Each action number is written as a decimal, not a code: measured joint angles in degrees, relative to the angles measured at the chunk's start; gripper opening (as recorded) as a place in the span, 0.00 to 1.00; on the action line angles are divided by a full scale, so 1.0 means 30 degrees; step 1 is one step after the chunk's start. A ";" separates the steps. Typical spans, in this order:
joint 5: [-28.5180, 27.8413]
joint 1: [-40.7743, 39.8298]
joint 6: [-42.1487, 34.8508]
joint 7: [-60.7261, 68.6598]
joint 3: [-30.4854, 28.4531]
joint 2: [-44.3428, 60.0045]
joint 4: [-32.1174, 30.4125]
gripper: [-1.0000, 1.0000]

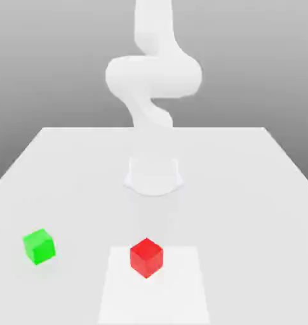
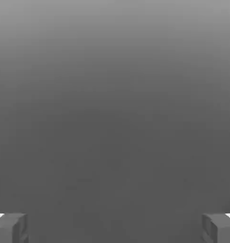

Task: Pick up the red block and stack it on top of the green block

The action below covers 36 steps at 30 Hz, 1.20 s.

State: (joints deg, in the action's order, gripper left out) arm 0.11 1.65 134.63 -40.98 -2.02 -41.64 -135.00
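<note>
The red block (image 1: 146,257) sits low centre in the exterior view, the green block (image 1: 39,246) lower left, well apart, while the gripper (image 2: 115,228) hangs spread wide, holding nothing

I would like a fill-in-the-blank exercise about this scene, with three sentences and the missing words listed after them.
1. The small green cube sits on the white table toward the exterior view's ____ of the small red cube.
2. The two cubes are ____, not touching.
3. In the hand view, the two grey fingertips of the gripper stand wide ____, with nothing between them.

Missing words: left; apart; open
</note>
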 joint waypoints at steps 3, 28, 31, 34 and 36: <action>0.0033 0.0783 0.1357 0.2290 -0.0940 0.2035 -0.1488 0.50; 0.3014 0.1305 1.2734 1.6653 -0.1192 1.7997 -0.8530 0.00; 0.2990 0.1300 1.2693 1.6628 -0.1189 1.7995 -0.8529 0.00; 0.2653 0.1442 1.2359 1.6395 -0.1423 1.7567 -0.8588 0.00; 0.1611 0.1707 1.1395 1.5649 -0.1948 1.6404 -0.8752 0.00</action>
State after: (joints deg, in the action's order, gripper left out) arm 4.94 6.77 168.82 5.97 -7.87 7.57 -161.26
